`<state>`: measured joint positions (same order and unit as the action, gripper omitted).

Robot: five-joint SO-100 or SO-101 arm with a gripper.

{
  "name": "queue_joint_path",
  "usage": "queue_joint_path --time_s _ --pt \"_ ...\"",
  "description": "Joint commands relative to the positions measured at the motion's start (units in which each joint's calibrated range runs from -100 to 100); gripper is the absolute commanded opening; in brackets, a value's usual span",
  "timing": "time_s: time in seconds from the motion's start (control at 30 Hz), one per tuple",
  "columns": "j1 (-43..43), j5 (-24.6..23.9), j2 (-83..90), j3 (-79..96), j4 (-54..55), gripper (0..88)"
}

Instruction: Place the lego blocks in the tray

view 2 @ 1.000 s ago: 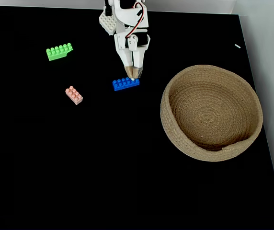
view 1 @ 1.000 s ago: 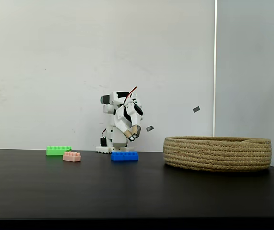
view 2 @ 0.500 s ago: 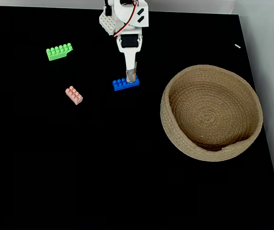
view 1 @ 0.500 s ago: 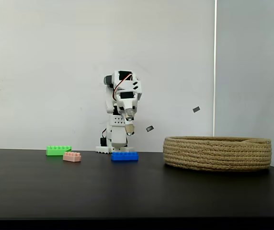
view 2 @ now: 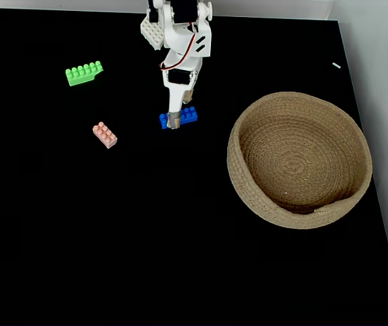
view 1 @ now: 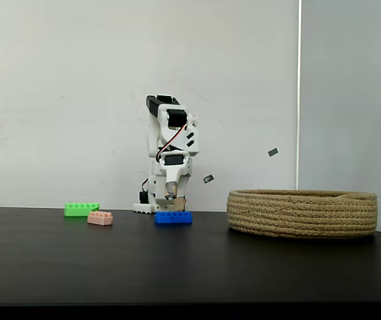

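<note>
Beside the blue brick (view 2: pixel 187 115), pink brick (view 2: pixel 104 134), green brick (view 2: pixel 84 73).

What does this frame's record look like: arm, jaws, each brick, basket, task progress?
arm: reaching down over the blue brick
gripper: low at the blue brick; the jaws are wide open
green brick: on the table, untouched
pink brick: on the table, apart from the others
basket: nothing inside, to the right in both fixed views
progress: no brick in the basket yet
</note>
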<state>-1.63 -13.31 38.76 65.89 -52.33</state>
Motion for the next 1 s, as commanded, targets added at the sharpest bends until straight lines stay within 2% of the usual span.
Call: queue_joint_path --time_s 0.0,0.17,0.33,0.43,0.47,0.53,0.57,0.83,0.97 --pt "1.1 -0.1 -0.8 -0.3 2.2 39.0" --pt "1.5 0.7 -2.8 2.3 6.4 30.3" --pt "0.6 1.4 -2.8 4.2 6.8 30.7" --pt "-0.8 1.7 -2.1 5.1 7.6 16.7" --pt "-0.8 1.7 -2.4 5.0 7.7 4.1" --pt "-0.7 1.1 -3.1 4.5 7.7 3.3" --pt "-0.4 1.4 -3.5 4.2 7.9 0.0" --pt "-1.1 1.7 2.7 2.9 7.6 0.0" --pt "-3.7 0.3 8.4 -8.5 -6.3 0.0"
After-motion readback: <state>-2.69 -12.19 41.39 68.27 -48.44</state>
